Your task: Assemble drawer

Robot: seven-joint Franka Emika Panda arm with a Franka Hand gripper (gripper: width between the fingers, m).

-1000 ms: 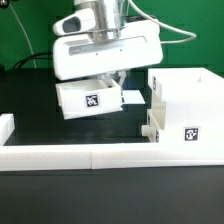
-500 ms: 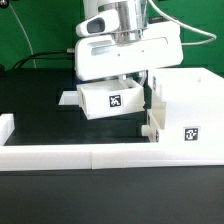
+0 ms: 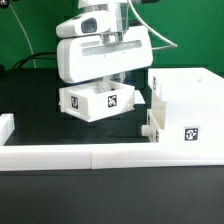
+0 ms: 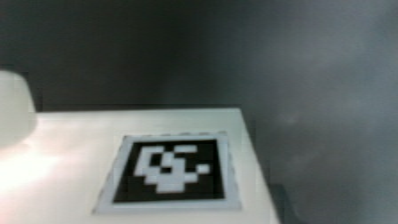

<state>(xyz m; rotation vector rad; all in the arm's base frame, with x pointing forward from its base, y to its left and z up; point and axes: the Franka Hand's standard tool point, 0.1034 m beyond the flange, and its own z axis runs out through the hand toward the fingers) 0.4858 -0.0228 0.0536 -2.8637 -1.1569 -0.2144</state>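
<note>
- exterior view: the gripper (image 3: pixel 105 80) hangs over the middle of the black table (image 3: pixel 35 100). its broad white body sits right above a small white tray (image 3: pixel 98 108).
- the tray is hanging a little below the gripper body. it is tilted, with the end toward the exterior view's left a little lower. its bottom edge looks clear of the table.
- two adjoining walls of the tray carry one square tag each.
- jaws: closed on the tray, judged from the way it hangs tilted beneath the hand. the fingertips are hidden by the gripper body and the tray wall in both views.
- the large white box (image 3: pixel 185 95) stands on the table toward the exterior view's right, just beside the tray. i cannot tell whether the two touch. the box's front shows one small box tag (image 3: pixel 189 133).
- a low white border wall (image 3: pixel 100 155) runs along the front of the table, ahead of tray and box. the tray is apart from it.
- the box, the border wall and the gripper's outer body show only in the exterior view.
- the wrist view gives a close, blurred look down on a flat white face of the tray bearing one tag, with dark background beyond.
- the wrist view also shows a pale blur (image 4: pixel 15 105) at the frame edge. i cannot tell what it is.
</note>
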